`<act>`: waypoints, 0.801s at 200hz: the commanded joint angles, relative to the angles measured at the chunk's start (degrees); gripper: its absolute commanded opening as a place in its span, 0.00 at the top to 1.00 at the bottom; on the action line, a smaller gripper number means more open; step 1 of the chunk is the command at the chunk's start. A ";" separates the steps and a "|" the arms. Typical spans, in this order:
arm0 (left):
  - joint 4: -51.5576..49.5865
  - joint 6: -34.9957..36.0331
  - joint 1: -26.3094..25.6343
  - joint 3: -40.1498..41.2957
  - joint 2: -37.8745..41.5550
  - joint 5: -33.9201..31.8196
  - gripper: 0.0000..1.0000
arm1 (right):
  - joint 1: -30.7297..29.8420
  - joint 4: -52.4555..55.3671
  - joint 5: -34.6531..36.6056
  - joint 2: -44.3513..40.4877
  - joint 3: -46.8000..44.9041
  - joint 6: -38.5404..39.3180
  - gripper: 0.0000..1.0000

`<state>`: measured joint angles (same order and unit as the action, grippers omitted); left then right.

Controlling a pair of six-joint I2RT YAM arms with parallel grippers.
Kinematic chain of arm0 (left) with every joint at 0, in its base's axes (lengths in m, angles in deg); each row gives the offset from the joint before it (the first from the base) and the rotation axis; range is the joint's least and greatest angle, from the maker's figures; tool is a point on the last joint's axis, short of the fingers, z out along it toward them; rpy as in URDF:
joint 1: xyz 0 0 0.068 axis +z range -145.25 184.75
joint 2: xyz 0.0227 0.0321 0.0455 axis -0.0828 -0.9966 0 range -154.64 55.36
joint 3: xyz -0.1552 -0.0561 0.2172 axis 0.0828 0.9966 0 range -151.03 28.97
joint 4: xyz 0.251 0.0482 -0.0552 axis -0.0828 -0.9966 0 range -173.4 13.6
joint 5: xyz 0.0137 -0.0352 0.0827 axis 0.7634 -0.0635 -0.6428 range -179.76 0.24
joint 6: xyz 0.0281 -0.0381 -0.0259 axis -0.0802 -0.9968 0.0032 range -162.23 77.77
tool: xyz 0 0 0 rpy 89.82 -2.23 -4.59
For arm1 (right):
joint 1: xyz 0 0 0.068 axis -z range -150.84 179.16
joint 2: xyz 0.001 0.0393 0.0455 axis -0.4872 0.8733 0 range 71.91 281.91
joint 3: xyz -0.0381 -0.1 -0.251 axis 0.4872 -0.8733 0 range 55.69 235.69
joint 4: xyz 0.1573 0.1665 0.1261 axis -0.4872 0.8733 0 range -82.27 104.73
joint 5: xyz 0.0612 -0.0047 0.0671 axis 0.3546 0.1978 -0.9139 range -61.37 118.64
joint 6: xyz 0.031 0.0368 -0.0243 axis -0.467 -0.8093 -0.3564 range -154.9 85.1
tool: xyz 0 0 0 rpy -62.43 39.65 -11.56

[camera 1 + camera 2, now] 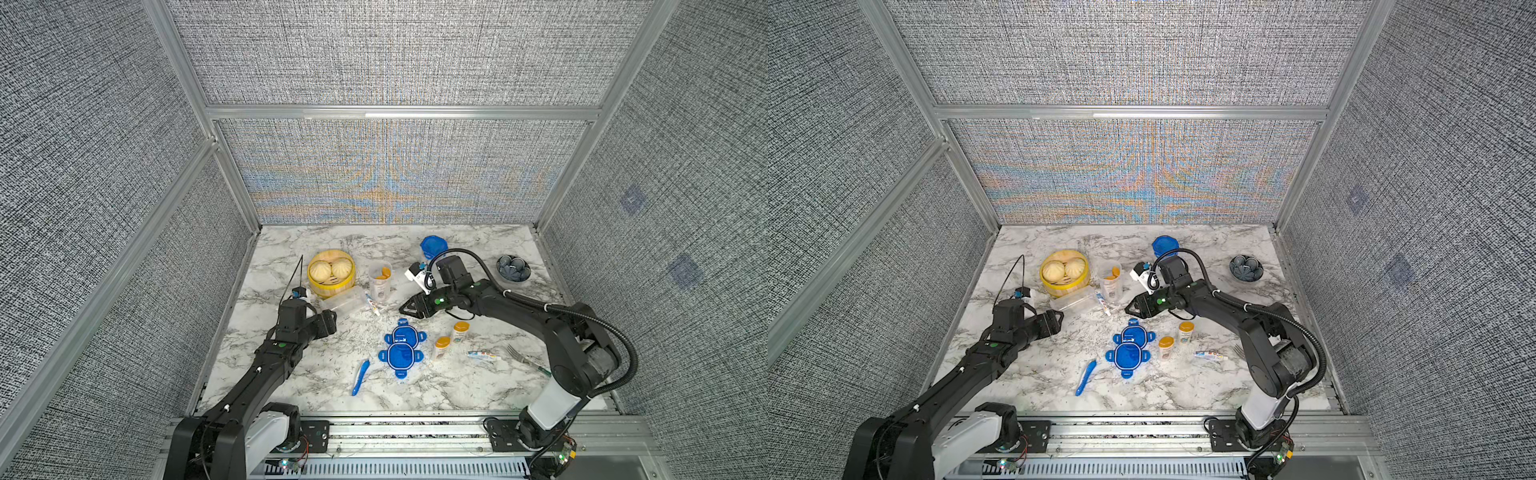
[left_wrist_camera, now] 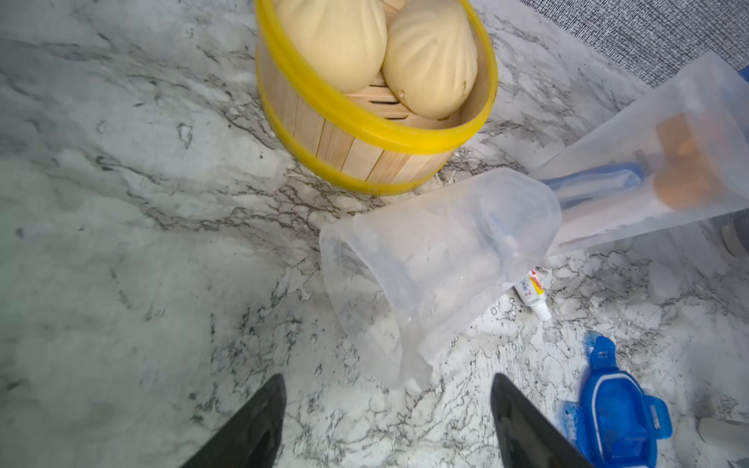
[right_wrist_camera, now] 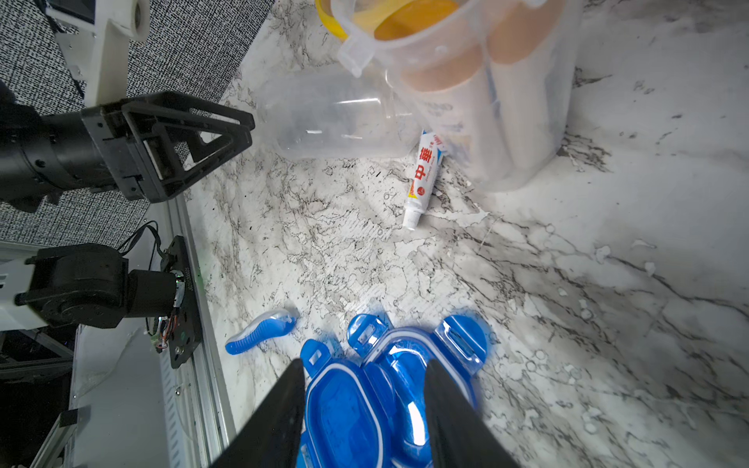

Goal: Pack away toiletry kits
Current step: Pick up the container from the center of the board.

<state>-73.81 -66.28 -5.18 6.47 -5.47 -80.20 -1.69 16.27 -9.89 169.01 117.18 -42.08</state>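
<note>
An empty clear tub (image 1: 343, 303) lies on its side beside the steamer. Its open mouth (image 2: 405, 324) is just ahead of my left gripper (image 2: 387, 381), which is open and holds nothing. An upright tub (image 1: 380, 280) holds orange-capped bottles and a blue toothbrush, and a toothpaste tube (image 3: 423, 174) lies at its foot. My right gripper (image 3: 364, 364) hangs open and empty above two blue clip lids (image 1: 402, 347). Two white bottles (image 1: 460, 331) (image 1: 441, 347), another toothpaste tube (image 1: 482, 355) and a blue toothbrush (image 1: 360, 377) lie loose on the marble.
The yellow steamer with buns (image 1: 331, 272) stands right behind the lying tub. A tub closed with a blue lid (image 1: 433, 247) is at the back, and a dark bowl (image 1: 513, 268) is at the back right. A fork (image 1: 528, 359) lies near the right arm.
</note>
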 commanded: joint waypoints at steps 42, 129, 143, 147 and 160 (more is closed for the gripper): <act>12.97 5.55 0.95 0.00 -5.77 10.06 0.47 | 0.00 1.22 -1.47 -0.08 0.99 0.50 0.51; 20.23 4.43 2.86 -2.32 -15.98 16.78 0.56 | 0.04 2.78 -1.48 0.30 2.40 0.33 0.52; 22.08 3.74 2.90 -2.62 -17.29 18.37 0.55 | 0.10 3.37 -1.05 0.00 2.68 0.33 0.52; 22.46 3.49 2.98 -2.79 -17.73 18.87 0.56 | 0.01 3.40 -0.96 -0.09 2.73 0.24 0.52; 22.73 3.27 2.91 -3.61 -19.19 20.13 0.56 | 0.03 3.51 -0.59 -0.57 2.75 0.02 0.52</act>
<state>-54.92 -61.98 -2.32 3.95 -22.85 -64.13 -1.65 18.74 -10.74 169.28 119.33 -41.89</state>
